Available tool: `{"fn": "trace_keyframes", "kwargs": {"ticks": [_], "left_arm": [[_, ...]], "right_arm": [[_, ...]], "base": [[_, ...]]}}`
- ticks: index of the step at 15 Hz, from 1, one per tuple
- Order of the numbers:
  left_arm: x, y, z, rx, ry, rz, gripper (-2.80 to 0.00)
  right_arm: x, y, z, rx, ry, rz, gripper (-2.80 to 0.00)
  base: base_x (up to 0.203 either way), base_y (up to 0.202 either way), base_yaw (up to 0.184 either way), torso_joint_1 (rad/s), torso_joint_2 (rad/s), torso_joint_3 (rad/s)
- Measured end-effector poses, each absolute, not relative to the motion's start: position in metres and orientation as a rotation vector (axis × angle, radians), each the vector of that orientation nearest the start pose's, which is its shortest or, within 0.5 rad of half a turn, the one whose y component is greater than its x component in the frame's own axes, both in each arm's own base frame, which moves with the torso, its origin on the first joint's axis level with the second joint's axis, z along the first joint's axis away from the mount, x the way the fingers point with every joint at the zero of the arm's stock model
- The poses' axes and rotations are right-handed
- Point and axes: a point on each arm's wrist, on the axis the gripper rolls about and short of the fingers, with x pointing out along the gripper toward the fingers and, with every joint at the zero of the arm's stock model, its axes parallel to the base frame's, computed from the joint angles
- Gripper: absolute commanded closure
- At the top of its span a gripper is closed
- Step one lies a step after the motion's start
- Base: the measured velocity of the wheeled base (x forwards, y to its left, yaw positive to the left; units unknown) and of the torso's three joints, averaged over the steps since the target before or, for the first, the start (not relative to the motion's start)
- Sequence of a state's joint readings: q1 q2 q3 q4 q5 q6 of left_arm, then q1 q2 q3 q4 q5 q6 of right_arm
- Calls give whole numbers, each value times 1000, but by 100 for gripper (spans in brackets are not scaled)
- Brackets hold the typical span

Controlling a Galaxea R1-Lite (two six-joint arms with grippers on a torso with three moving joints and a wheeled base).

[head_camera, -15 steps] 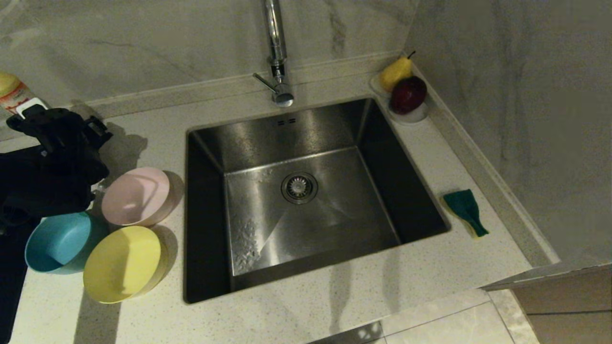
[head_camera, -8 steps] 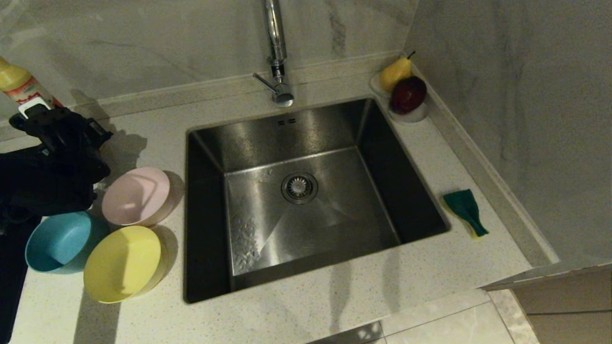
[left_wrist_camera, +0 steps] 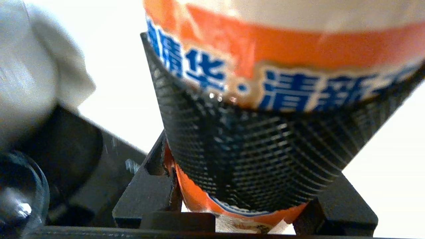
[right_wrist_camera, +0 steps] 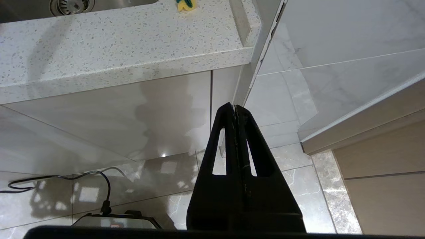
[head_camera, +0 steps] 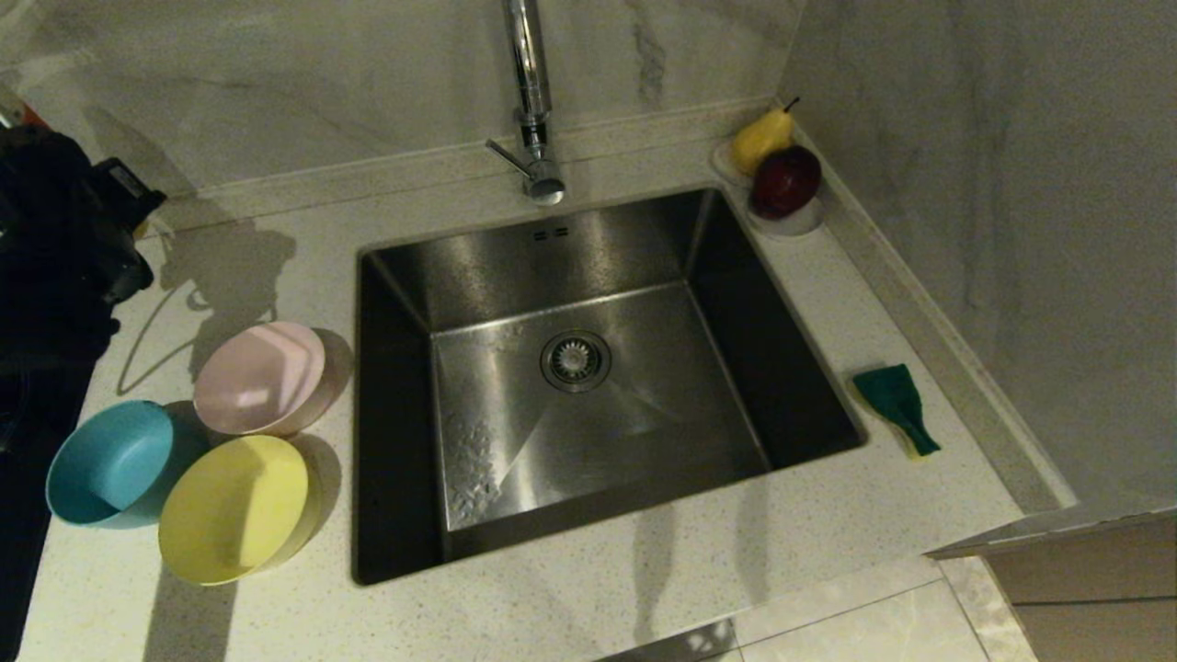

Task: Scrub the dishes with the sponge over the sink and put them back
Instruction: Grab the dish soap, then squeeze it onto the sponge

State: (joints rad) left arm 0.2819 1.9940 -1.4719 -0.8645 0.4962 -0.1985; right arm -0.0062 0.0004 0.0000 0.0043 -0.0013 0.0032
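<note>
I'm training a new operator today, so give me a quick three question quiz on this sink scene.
1. True or false: the sponge lies inside the sink.
2. Which bowl sits nearest the sink's back edge: A pink bowl, B blue bowl, C yellow bowl?
3. Fill in: the left hand is shut on a ____.

Key: 1 false, it lies on the counter right of the sink. 2 A. 3 bottle, orange-labelled.

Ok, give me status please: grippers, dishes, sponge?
Left gripper shut on bottle, counter's far left. Right gripper shut, parked below counter. Bowls untouched left of sink; sponge right.
</note>
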Motion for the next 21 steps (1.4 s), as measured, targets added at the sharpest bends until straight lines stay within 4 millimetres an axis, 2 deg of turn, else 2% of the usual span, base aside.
{"fn": "trace_keyframes", "kwargs": {"ticks": [2,5,9,12,15,17,21], "left_arm": [[361,115,316,-219,-425,694,0],[321,101,351,-204,-395,635,0],[259,73,387,-141,-328,473,0],[219,39,391,-78,-218,304,0],[184,5,386,38,-97,87,0],[167,-13,379,132,-49,-32,0],[139,-46,373,358,-87,-262,0]], "right_arm": [[-23,0,75,3,5,-8,0],[-23,0,75,3,5,-8,0],[-23,0,75,3,5,-8,0],[-23,0,75,3,5,-8,0],[-23,0,75,3,5,-7,0],[-23,0,75,3,5,-8,0],[-23,0,75,4,5,-8,0]], "base": [[0,0,0,0,0,0],[0,0,0,0,0,0],[0,0,0,0,0,0],[0,0,0,0,0,0],[0,0,0,0,0,0],[0,0,0,0,0,0],[0,0,0,0,0,0]]}}
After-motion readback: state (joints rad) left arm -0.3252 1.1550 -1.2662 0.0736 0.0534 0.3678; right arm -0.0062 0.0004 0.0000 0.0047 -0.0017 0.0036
